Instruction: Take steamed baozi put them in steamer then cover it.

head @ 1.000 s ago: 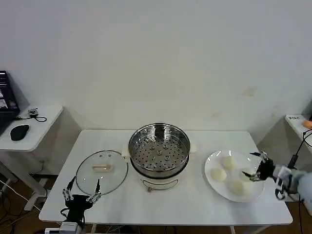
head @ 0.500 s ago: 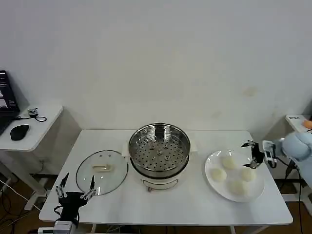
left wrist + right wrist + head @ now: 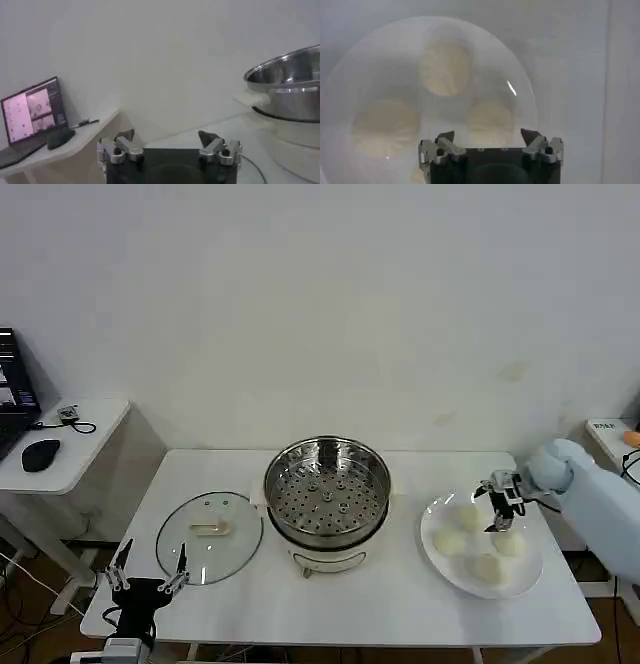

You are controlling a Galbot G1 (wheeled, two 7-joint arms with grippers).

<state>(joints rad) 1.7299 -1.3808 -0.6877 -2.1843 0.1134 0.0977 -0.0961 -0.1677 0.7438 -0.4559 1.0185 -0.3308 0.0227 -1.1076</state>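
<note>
Head view: right gripper (image 3: 499,504) hangs over the baozi (image 3: 470,517), fingers wide; left gripper (image 3: 146,574), fingers wide, near the cover (image 3: 209,534).

Our right arm reaches in from the right side, its pale blue forearm angled toward the middle of the scene. Our right end effector (image 3: 500,506) hangs at its tip, pointing downward with its fingers (image 3: 444,141) spread apart and nothing between them. Our left end effector (image 3: 146,575) hangs high at the near left, fingers (image 3: 126,141) splayed open and empty, pointing away from us.
</note>
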